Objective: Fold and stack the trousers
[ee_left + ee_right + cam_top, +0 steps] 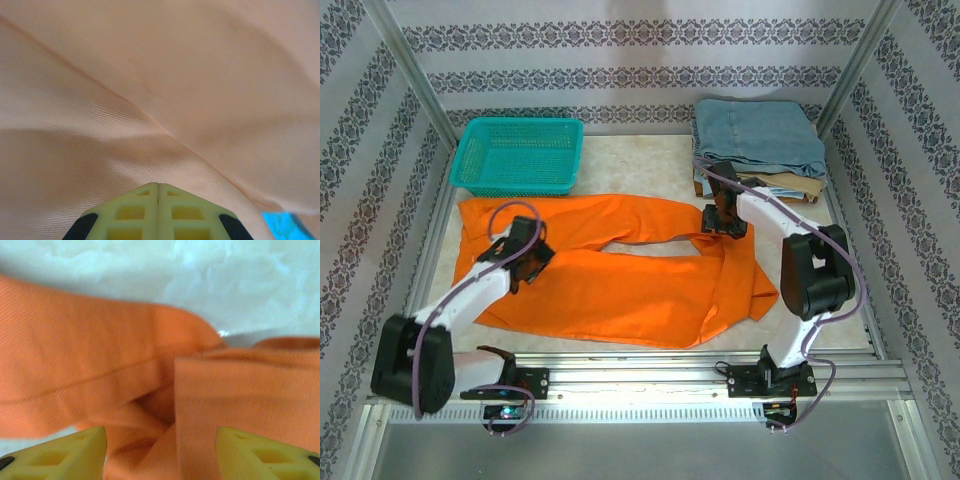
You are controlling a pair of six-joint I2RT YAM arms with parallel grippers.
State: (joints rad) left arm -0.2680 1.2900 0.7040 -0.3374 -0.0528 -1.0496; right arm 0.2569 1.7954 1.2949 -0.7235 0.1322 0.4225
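Left gripper [523,262] shut tight on the left end of the trousers [620,295], can't tell if cloth is pinched. Trousers spread mid surface [630,165]. Right gripper [722,222] part open astride a bunched fold. Looks like the first fold; next I'd close right and lift

Left arm [470,295] & right arm [765,212] had white link shells w/ black joint housings & black bases. Thin purple cable [512,207] looped along each. Left gripper [523,262] & right gripper [723,222] were black. Fingers [131,212] were pale yellow-green plastic w/ cut-out pockets & black pads at outer edges.
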